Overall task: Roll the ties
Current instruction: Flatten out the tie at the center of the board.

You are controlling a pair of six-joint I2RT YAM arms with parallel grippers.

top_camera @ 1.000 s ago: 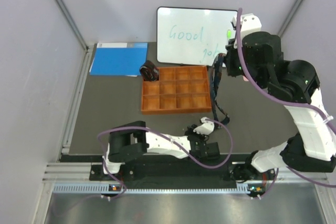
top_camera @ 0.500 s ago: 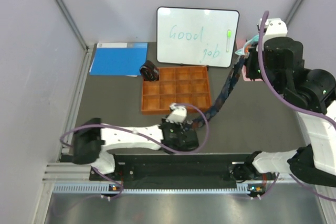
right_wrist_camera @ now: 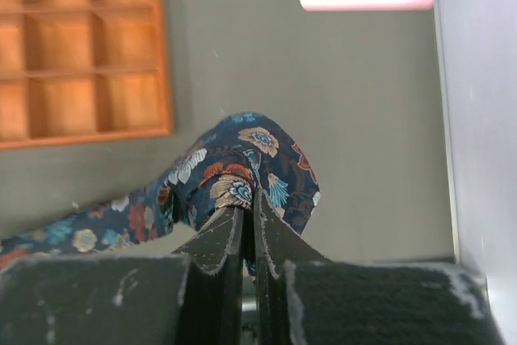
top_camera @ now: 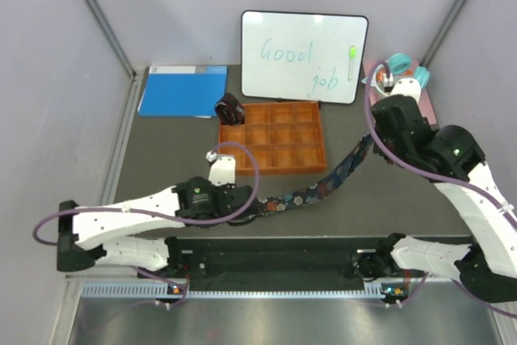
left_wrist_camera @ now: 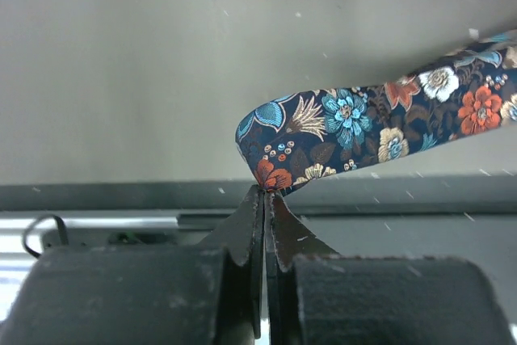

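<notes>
The navy floral tie (top_camera: 319, 187) hangs stretched between my two grippers, from low at the left to high at the right, in front of the orange tray. My left gripper (top_camera: 252, 209) is shut on its narrow end (left_wrist_camera: 279, 169) near the table's front edge. My right gripper (top_camera: 367, 145) is shut on its wide end (right_wrist_camera: 242, 169), held above the mat right of the tray. The dark brown-maroon tie (top_camera: 229, 110) sits as a coil at the tray's far left corner.
An orange compartment tray (top_camera: 271, 139) lies mid-table. A whiteboard (top_camera: 303, 56) leans at the back, a blue folder (top_camera: 182, 90) back left, a pink pad with something teal back right. Grey walls close both sides.
My left gripper has moved left along the front edge while the right gripper has swung down and to the right. The floral tie has been pulled out long between them.
</notes>
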